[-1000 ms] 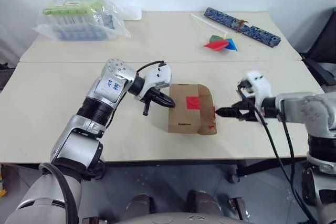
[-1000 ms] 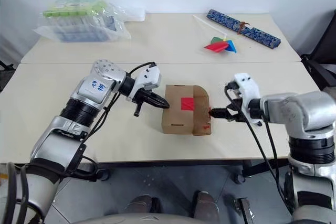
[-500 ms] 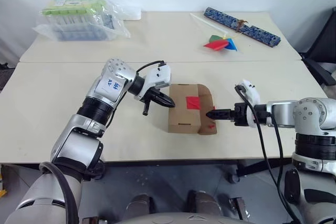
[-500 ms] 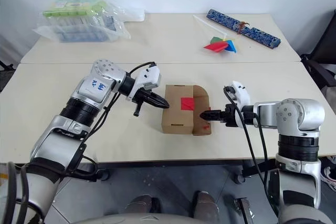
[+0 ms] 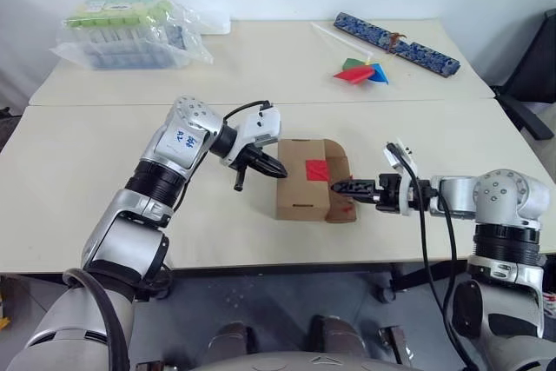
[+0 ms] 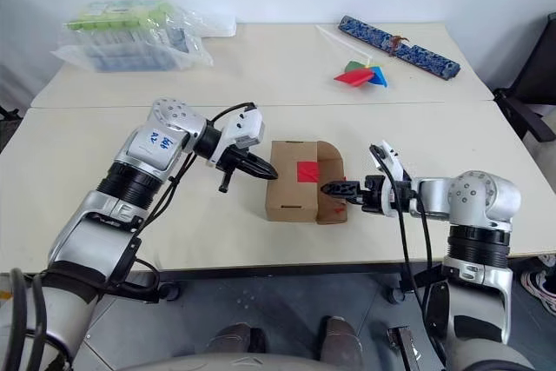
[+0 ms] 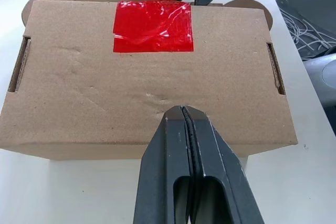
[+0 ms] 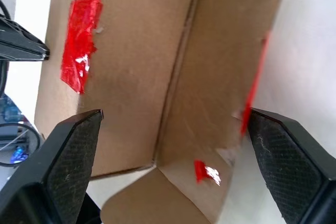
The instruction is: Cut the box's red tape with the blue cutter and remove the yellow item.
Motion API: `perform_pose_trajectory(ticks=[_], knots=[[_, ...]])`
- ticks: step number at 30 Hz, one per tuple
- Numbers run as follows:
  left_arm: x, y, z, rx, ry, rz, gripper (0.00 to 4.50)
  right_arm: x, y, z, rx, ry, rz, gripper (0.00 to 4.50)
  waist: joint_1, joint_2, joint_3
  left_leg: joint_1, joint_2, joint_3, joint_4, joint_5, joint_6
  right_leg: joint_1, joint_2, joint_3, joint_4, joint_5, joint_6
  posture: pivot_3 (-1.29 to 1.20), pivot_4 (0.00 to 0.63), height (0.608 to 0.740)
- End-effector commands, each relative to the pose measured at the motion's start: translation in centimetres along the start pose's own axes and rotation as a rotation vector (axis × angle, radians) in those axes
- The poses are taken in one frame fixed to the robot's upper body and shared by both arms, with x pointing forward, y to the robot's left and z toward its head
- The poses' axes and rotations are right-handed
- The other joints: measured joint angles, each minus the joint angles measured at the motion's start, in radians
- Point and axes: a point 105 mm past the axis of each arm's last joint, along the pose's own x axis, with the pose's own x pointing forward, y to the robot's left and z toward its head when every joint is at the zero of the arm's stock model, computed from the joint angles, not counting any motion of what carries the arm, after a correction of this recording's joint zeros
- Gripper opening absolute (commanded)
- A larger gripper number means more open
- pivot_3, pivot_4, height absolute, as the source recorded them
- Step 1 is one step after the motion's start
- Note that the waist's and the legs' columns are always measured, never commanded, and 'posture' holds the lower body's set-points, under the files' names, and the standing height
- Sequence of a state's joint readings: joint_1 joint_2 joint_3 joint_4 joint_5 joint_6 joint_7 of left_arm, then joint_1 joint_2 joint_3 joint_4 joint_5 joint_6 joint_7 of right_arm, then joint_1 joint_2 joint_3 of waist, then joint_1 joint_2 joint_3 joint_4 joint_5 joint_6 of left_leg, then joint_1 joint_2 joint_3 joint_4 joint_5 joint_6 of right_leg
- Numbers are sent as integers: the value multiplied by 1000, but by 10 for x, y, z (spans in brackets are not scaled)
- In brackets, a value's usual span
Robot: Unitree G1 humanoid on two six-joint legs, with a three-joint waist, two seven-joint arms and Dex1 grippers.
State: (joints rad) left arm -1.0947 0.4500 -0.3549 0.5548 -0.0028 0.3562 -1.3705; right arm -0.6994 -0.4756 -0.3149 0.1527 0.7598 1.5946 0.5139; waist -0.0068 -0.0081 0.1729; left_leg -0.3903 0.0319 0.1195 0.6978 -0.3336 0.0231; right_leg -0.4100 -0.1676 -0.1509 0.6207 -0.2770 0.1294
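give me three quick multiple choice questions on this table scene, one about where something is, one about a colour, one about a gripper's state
1. Where does the paper pinwheel lie?
A. On top of the box
B. On the far table, beside the long blue patterned strip
C. In the left gripper

2. What colour is the tape on the top of the box?
A. Red
B. Green
C. White

3. How do the left gripper's fingers stand?
A. Wide apart around the box
B. Closed on the pinwheel
C. Pressed shut together at the box's near edge

Answers:
1 B: the pinwheel rests on the far table just short of the blue strip.
2 A: the left wrist view shows a bright red square on the cardboard.
3 C: in the left wrist view the two black fingers meet with no gap.
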Motion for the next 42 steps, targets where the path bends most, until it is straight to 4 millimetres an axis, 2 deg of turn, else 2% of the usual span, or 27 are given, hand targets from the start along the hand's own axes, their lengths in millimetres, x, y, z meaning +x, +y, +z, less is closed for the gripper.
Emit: perform_pose_trajectory(ticks=[1, 5, 11, 14, 19, 27, 34, 42], knots=[[4, -2, -16, -26, 82, -4, 0, 11, 0, -8, 28, 35, 31, 4457, 0, 0, 0, 0, 0, 0, 0, 0, 0, 0, 0, 0, 0, 0, 0, 0, 150, 740], [4, -3, -16, -23, 82, -4, 0, 16, -5, -10, 34, 45, 18, 4457, -2, 0, 0, 1, 0, 0, 0, 0, 0, 0, 0, 1, 0, 0, 0, 0, 150, 740], [5, -5, -17, -18, 83, -7, 0, 13, -10, -13, 29, 45, -5, 2595, -8, 0, 0, 2, 0, -1, 0, 0, 0, 0, 0, 3, 0, 0, 0, 0, 150, 740], [6, -6, -19, -15, 88, -10, 0, 13, -9, -13, 16, 45, -6, 1727, -8, 0, 0, 1, 0, -1, -1, 0, 1, -1, 0, 3, 0, 0, 0, 0, 150, 740], [7, -8, -21, -11, 94, -15, 0, 8, -3, -10, -34, 49, -29, 35, -7, 0, 0, 1, 0, -1, -1, 0, 1, -1, 0, 3, 0, 0, 0, 0, 150, 740], [6, -11, -28, -32, 92, -4, 0, -5, 24, 5, -193, 8, -53, 7, 0, 1, 0, 0, 0, -1, -1, -1, 1, -2, 0, 4, -1, 0, 0, 0, 150, 740], [7, -12, -28, -44, 79, 7, 0, -9, 35, 11, -276, 4, -96, 7, 5, 1, 0, 0, 0, 0, -1, -1, 2, -2, 0, 4, -2, 0, 0, 0, 150, 740], [11, -11, -29, -75, 44, 35, 0, -17, 47, 31, -368, -1, -215, 7, 10, 1, 1, 0, 0, -1, 0, -1, 3, -1, -1, 4, -3, 0, 0, 0, 150, 740]])
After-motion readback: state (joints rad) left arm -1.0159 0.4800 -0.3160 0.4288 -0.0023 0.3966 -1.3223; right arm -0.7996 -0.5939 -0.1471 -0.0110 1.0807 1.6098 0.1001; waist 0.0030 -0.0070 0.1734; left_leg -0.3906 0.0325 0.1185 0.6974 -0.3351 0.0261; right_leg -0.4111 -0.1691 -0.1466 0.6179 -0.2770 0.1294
